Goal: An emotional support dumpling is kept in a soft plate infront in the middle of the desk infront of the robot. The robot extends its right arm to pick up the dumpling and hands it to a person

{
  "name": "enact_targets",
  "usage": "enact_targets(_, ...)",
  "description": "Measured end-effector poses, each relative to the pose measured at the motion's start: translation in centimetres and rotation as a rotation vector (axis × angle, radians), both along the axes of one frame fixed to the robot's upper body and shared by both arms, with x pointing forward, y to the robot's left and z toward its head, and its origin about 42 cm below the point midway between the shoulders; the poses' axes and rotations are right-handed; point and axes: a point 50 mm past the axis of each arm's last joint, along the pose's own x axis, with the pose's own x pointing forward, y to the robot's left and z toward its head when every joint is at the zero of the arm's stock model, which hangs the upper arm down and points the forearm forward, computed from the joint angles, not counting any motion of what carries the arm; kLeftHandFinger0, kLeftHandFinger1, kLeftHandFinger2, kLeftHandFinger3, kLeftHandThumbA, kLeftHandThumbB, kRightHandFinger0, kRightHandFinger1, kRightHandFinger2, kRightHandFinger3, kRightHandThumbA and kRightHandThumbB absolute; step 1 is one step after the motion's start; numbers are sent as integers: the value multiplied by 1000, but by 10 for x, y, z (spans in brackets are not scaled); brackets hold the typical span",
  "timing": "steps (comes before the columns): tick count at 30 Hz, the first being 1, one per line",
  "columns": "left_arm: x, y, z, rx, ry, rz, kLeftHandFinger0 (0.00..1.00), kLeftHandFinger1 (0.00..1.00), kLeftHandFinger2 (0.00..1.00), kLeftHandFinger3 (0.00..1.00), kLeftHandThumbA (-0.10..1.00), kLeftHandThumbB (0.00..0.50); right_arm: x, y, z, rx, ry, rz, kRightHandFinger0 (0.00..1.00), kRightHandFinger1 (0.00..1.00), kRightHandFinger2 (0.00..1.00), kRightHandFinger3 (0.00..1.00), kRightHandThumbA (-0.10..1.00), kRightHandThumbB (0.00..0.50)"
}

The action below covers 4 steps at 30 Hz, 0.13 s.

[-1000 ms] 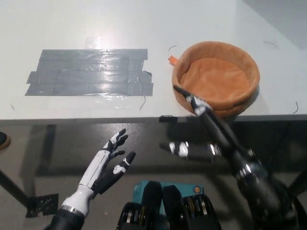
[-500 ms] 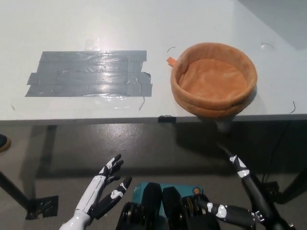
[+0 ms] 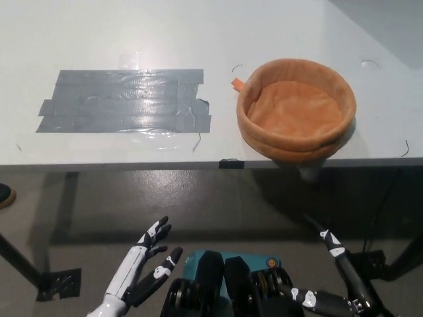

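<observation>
The black right hand (image 3: 330, 277) sits low at the lower right with fingers spread and holding nothing, the white left hand (image 3: 142, 271) rests open at the lower left, and the soft plate (image 3: 296, 109) at upper right looks empty, no dumpling visible anywhere, so I cannot tell whether a handover has happened.

A lab: bare white desk (image 3: 198, 39) patched with grey tape (image 3: 125, 100)

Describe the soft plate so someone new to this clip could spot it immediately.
Start at the white desk filling the top of the view. At its right front edge sits the soft plate, round, orange, plush and empty, slightly overhanging the edge. Its only neighbour is a flat grey tape patch to its left.
</observation>
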Motion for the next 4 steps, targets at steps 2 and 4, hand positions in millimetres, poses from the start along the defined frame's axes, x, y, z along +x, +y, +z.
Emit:
enact_targets(2,-1,0,0,-3,-4,2,897,981,1000,1000,706,36,0,0,0,1,2,0,1000,1000,1000,1000,1000,472)
enact_targets(4,-1,0,0,-5,-7,2,896,980,1000,1000,707,37,0,-1,-1,5,5,1,1000,1000,1000,1000,1000,472)
